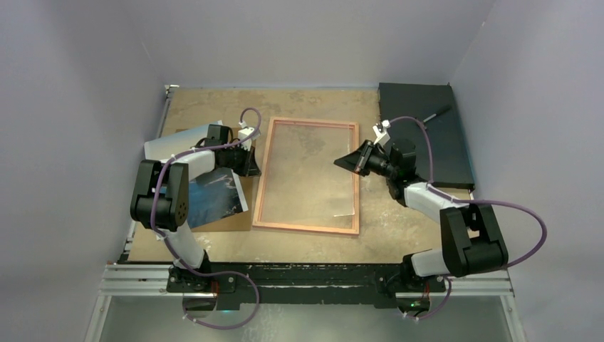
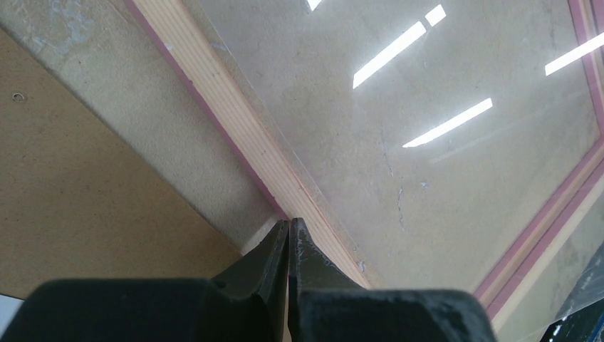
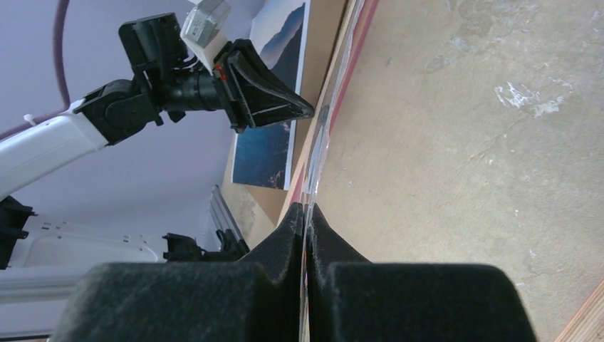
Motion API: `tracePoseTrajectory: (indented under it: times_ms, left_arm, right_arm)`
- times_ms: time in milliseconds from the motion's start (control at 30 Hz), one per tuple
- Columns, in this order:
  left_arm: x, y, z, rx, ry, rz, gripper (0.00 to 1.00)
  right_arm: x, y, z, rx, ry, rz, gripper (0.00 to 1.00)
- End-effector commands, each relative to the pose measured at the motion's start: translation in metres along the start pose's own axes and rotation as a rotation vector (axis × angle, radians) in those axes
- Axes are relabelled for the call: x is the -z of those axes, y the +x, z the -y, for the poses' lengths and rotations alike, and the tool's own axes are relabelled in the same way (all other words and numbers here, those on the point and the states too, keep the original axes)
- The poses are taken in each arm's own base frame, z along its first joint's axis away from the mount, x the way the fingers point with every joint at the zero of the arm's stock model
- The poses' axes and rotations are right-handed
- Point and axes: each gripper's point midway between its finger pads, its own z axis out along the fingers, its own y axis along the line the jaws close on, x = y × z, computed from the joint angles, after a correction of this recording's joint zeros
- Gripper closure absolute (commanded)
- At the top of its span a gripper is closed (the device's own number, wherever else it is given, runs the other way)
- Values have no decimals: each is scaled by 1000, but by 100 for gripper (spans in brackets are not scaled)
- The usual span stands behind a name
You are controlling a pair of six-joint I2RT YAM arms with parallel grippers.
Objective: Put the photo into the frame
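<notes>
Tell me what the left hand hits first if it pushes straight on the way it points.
The rim of the frame: the shut left hand has its tip right at that wooden strip, possibly touching it.

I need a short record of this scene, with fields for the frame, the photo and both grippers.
frame: on the table, between the grippers, no photo in it
photo: left of the frame, on the brown board
left gripper: shut, tips at the frame's left rim
right gripper: shut on the edge of the clear pane
</notes>
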Motion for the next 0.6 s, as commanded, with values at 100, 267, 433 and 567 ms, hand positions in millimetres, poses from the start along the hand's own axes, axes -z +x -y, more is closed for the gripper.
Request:
tracePoseTrajectory:
  times_ms: [100,267,433,567]
  left_arm:
    - [-1,54,-5,64,-31,-168,100]
    - [0,54,-5,64,-31,-169,100]
    - [0,53,-5,62,-30,-169,100]
    - [0,52,-6,62,-33,-166,100]
  right_arm:
    - [-5,-12,-5,84,-19,31,100]
    - [-6,-7,1,79,-11,18,100]
    - [-7,-12,-2,94,-19,37,100]
    - [-6,-8,4,82,8,22,100]
